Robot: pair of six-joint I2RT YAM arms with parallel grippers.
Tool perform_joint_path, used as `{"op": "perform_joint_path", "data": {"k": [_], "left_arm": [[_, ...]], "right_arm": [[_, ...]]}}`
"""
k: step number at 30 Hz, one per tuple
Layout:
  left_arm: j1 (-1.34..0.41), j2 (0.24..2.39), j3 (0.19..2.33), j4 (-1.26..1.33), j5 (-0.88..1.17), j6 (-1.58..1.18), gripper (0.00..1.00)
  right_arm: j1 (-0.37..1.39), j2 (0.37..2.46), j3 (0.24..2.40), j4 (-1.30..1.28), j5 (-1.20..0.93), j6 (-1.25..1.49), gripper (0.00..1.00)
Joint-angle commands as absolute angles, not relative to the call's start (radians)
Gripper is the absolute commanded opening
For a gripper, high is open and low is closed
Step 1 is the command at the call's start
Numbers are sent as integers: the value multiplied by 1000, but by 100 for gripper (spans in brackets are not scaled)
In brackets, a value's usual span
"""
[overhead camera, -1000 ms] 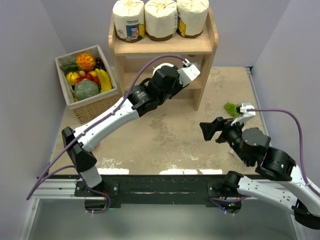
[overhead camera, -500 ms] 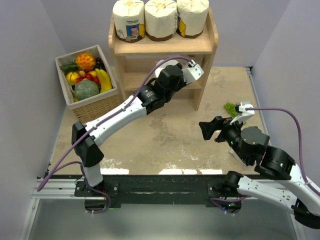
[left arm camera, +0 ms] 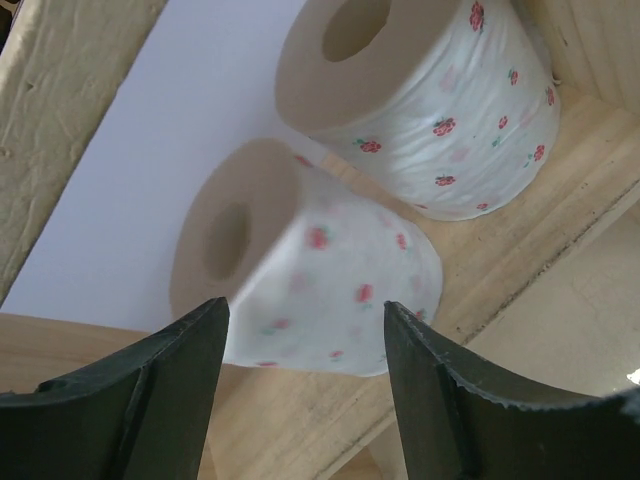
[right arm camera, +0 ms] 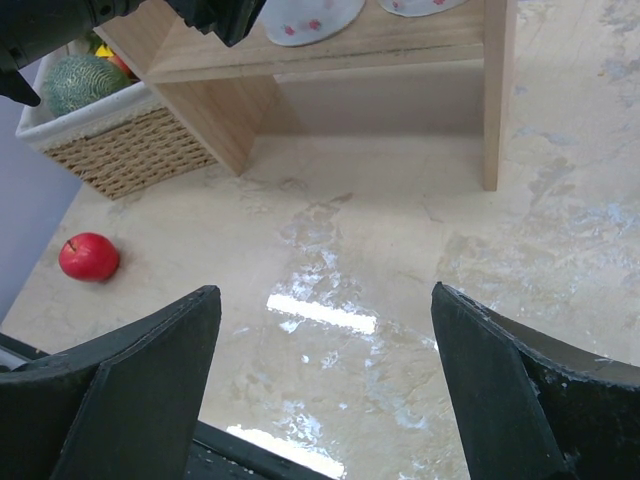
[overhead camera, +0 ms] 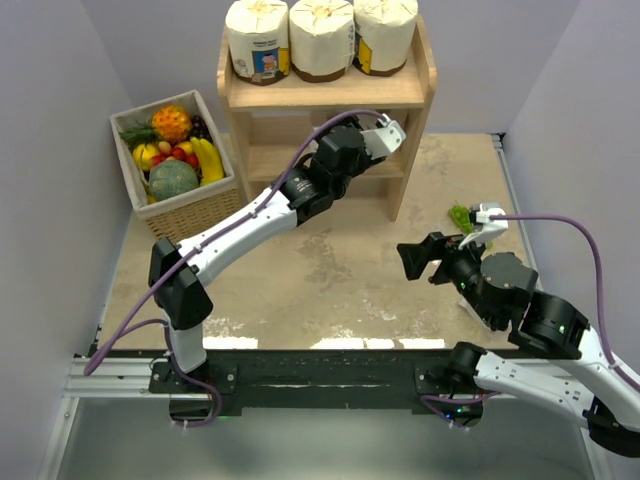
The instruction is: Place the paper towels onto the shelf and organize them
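Left gripper (left arm camera: 303, 318) is seen reaching into the lower tier of the wooden shelf (overhead camera: 330, 95), its jaws spread to either side of a small white roll printed with red flowers (left arm camera: 320, 280); no pad is seen pressing on it. A second flowered roll (left arm camera: 430, 110) sits just beside it, and three large cream-wrapped rolls (overhead camera: 322, 38) are lined up on the top tier. The right gripper (right arm camera: 325, 295) is held wide apart and empty above the table (right arm camera: 400, 250), well away from the shelf. Letting go appears to be the step in hand. It would be done well if the jaws were kept wide and drawn straight back out of the tier, so that neither pad is dragged against the roll and its neighbour is not knocked.
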State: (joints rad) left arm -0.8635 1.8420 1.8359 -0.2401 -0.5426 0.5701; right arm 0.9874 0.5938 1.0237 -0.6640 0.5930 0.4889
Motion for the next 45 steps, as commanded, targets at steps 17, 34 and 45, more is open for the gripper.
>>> {"op": "perform_joint_path", "data": {"k": [17, 34, 45], "left_arm": [[-888, 1481, 1554, -298, -356, 223, 100], [-871, 1580, 1445, -146, -528, 299, 43], [-844, 1776, 1632, -103, -600, 403, 37]], "right_arm": [[989, 712, 976, -621, 635, 526, 94], [989, 723, 925, -471, 574, 499, 93], [989, 635, 934, -508, 577, 480, 93]]}}
